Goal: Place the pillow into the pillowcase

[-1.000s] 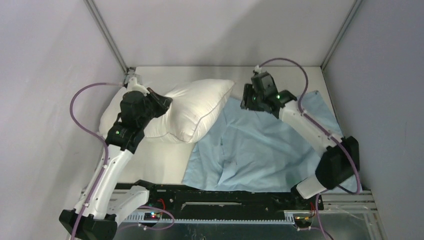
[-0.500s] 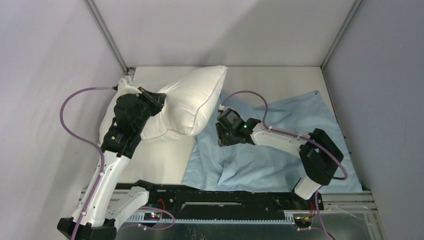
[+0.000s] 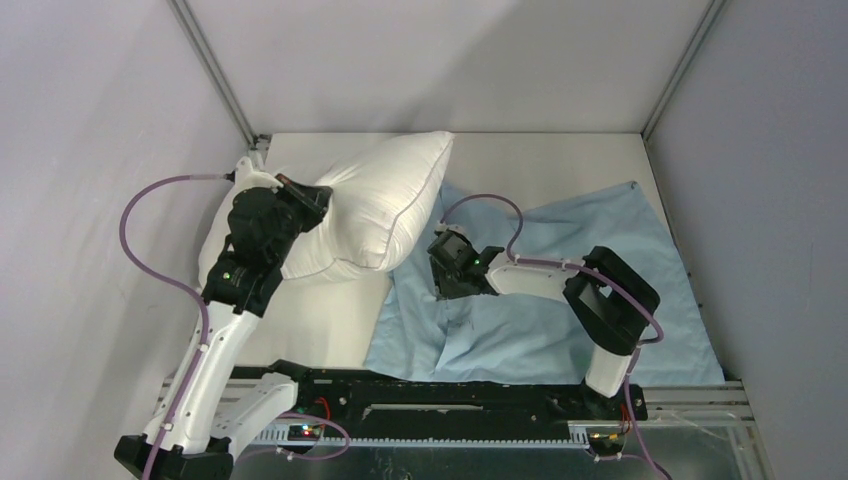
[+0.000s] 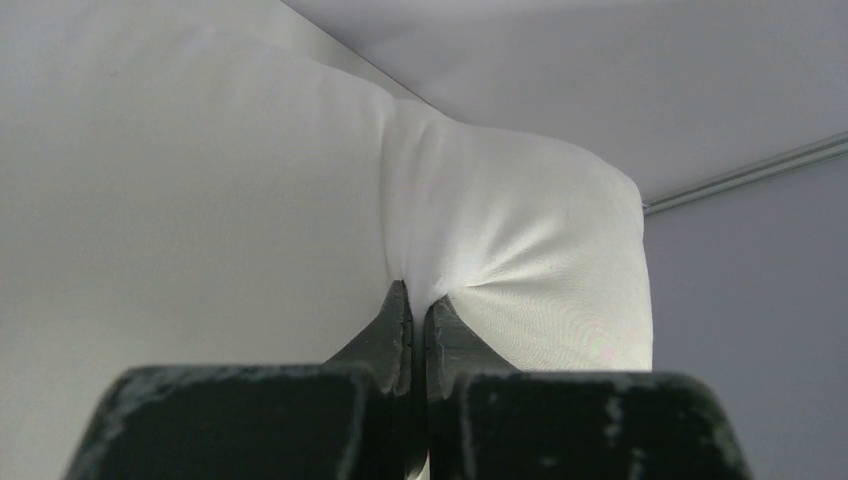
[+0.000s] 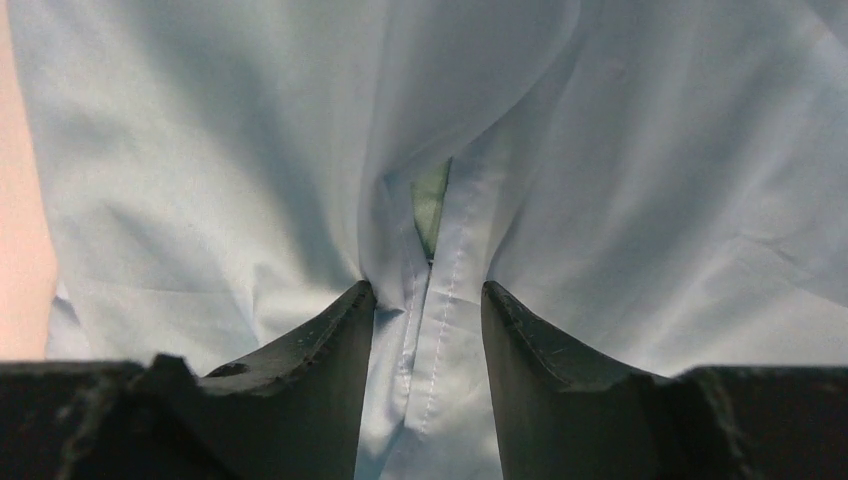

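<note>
While the left arm holds high at the back-left of the table (image 3: 330, 325), the left gripper (image 3: 312, 200) is clenched tight on the pillow (image 3: 375, 210). The wrist view shows it plainly: the left gripper (image 4: 415, 300) has its jaws pressed together on a pinch of cream cloth, and the pillow (image 4: 510, 235) puckers into creases running out from that pinch. From above, the pillow tilts, its far corner raised towards the back wall and its near end bulging down beside the arm. Its right edge hangs just over the left margin of the pillowcase (image 3: 520, 335).

Over on the other side, the pillowcase lies spread and rumpled across the right half of the table, one corner reaching to the back-right. The right arm folds low across it, elbow to the right, and the right gripper (image 3: 445, 280) points down at the cloth near the pillow's lower edge. Up close, the right gripper (image 5: 425, 290) is released, jaws standing part-way apart. Its fingertips (image 5: 350, 310) are planted on the pillowcase (image 5: 660, 200), one each side of a stitched hem. That hem runs loose between them, not squeezed. Folds gather in towards the tips, and a sliver of green lining (image 5: 431, 200) shows in the gap just above.
</note>
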### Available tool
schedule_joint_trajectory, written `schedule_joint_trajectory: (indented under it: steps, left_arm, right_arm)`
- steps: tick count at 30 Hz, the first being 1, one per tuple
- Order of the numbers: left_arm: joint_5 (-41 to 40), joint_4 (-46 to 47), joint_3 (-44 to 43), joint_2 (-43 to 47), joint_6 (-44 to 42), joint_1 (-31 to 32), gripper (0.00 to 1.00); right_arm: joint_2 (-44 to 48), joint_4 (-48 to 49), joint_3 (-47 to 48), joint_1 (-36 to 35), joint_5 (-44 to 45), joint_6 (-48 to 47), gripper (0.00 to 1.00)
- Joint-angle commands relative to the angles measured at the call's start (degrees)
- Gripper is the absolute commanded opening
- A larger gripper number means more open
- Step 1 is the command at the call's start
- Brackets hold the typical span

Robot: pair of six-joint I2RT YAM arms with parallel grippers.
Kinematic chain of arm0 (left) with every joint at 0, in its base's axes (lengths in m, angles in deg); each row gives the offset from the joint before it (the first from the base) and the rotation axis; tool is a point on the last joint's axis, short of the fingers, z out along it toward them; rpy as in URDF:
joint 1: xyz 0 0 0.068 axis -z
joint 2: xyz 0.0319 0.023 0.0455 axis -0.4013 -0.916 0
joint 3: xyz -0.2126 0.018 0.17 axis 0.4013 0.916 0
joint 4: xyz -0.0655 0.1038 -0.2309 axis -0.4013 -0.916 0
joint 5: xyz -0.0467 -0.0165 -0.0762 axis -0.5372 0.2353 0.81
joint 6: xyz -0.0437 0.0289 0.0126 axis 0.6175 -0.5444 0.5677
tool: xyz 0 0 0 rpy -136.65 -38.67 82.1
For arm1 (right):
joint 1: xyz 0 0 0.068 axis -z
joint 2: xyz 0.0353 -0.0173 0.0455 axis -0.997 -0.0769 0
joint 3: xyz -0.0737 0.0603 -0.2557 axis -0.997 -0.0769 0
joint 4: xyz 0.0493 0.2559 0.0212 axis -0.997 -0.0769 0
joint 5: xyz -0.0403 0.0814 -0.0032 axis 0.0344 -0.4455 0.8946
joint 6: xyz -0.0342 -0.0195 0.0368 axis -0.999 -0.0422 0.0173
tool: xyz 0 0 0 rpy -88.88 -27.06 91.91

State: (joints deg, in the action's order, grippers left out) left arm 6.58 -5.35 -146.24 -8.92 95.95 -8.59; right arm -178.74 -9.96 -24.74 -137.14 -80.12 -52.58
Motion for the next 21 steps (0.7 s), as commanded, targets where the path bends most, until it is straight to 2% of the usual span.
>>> schedule_joint_trajectory:
  steps: [1, 8, 21]
  left_arm:
    - [-1.65, 6.79, -3.07, 0.79, 1.28, -0.44, 0.00]
    - [-1.10, 6.80, -2.66, 0.49, 1.46, -0.48, 0.00]
    - [0.11, 6.70, -2.81, -0.22, 1.41, -0.48, 0.00]
  right_arm:
    - [5.06, 4.48, -3.48, -0.23, 2.33, 1.28, 0.48]
    - [12.37, 4.21, -5.90, 0.17, 4.05, 1.08, 0.51]
    - [6.13, 3.88, -4.73, 1.88, 5.22, 0.33, 0.44]
